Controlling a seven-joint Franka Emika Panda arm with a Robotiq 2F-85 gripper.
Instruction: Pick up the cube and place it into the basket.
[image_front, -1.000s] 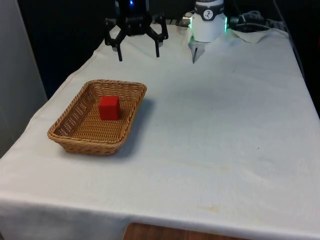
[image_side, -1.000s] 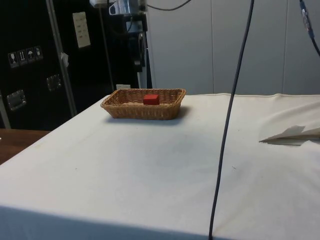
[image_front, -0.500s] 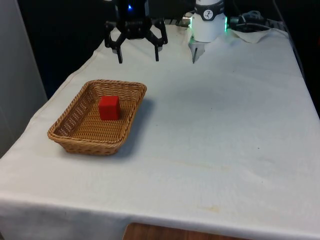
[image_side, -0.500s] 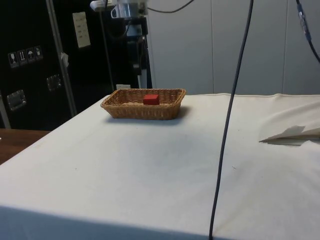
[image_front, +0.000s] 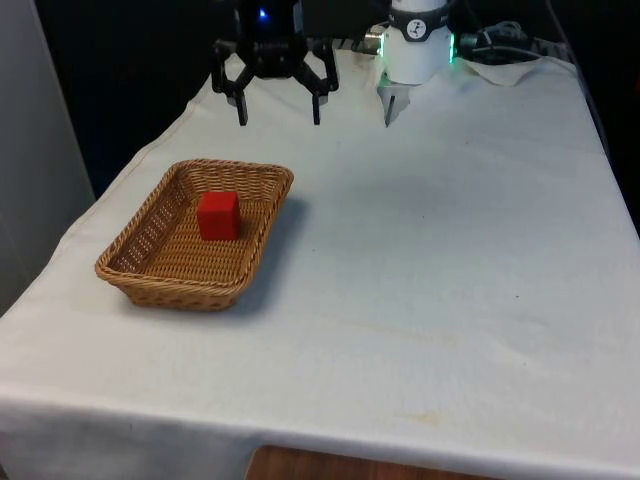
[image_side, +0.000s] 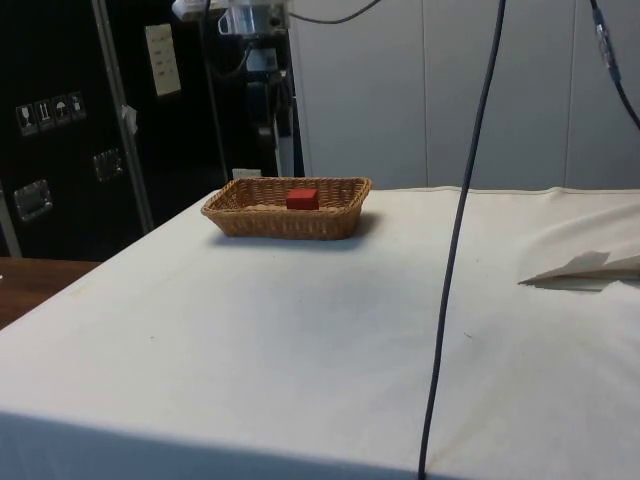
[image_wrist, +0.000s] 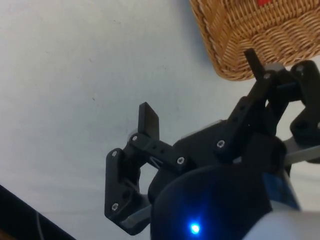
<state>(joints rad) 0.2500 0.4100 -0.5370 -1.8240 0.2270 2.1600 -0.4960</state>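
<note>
1. So the red cube (image_front: 218, 215) is sitting inside the wicker basket (image_front: 150, 275), roughly mid-basket and a bit toward its far end — in the side view too, the cube (image_side: 302, 199) sits down among the basket (image_side: 250, 222) walls.
2. The basket's on the table (image_front: 450, 260) near the edge on the front view's left, well short of the near edge.
3. The gripper (image_front: 279, 110) is up in the air toward the table's far edge, well apart from the basket. Jaws spread wide, nothing between them — the wrist view backs that up, gripper (image_wrist: 200, 90) over bare cloth with the basket's corner (image_wrist: 235, 45) just beside.
4. My read: the placing step looks done, cube's delivered.
5. Next move calls for nothing fancy, just backing the arm off without clipping the basket rim.
</note>
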